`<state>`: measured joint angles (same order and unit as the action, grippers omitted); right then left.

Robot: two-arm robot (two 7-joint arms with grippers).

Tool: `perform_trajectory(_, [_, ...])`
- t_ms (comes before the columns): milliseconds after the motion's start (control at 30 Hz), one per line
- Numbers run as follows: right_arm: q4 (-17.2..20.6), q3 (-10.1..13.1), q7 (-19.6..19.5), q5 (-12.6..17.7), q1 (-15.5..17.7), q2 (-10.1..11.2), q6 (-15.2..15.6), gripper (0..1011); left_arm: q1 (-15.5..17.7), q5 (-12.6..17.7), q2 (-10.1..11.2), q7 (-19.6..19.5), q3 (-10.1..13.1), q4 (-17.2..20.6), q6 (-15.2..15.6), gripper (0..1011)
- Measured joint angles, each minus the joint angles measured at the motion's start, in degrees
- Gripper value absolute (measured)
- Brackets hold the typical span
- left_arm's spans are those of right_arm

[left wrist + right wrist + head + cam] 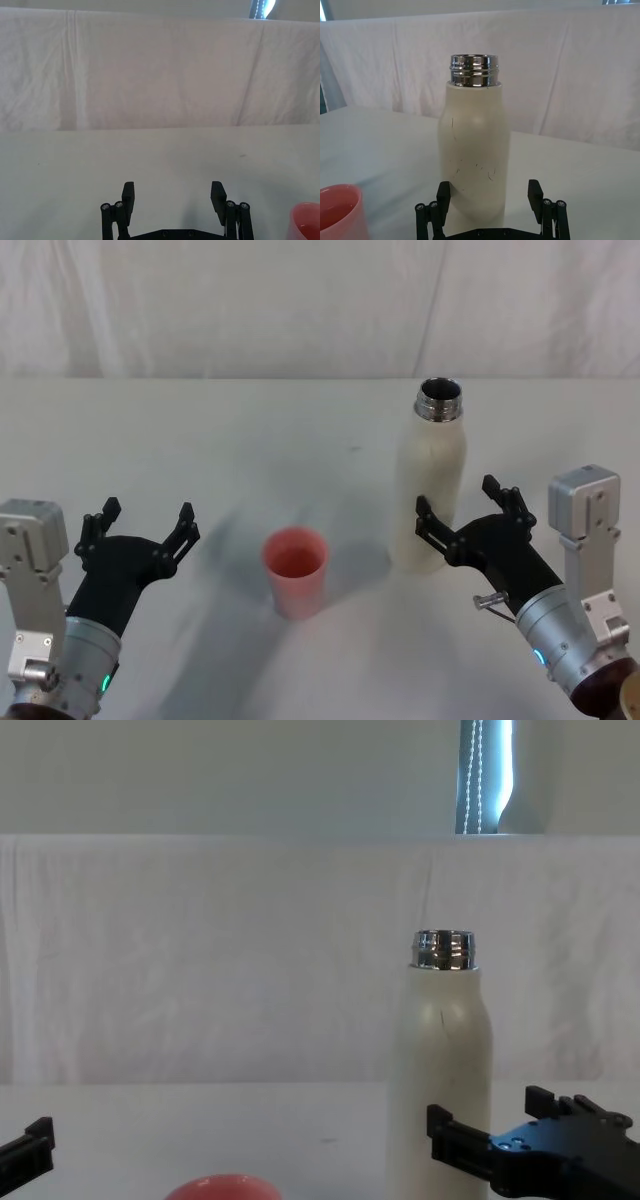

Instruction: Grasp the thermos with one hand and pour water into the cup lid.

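Head view: the right gripper [468, 505], fingers spread, is approaching the upright thermos [432, 488] at right centre. Next it needs to close around it, then tip toward the cup lid [295, 570] at centre. The left gripper [137, 524] is idling spread, lower left.

The robot's left gripper [140, 524] is a matte black linkage claw with two slim black fingers [128, 196], each hinged on paired links with small silver screw heads at the pivots. Behind it come a black tapered neck, a brushed silver metal cuff with a small green light, and a boxy light-grey housing with screw holes. The right gripper [470, 510] is built alike: black fingers [535, 192], silver cuff with a blue-green light, grey box, and a thin metal pin at its 8 o'clock side.
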<state>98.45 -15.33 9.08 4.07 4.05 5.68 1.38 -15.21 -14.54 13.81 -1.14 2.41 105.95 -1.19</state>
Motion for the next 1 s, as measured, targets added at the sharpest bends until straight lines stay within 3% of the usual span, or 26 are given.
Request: perform_trajectory(1000, [-2.34, -1.7, 0.28, 0.0, -2.67, -0.79, 0.68, 1000, 0.0, 0.0, 0.0, 0.0, 0.0, 0.0, 0.0, 1001])
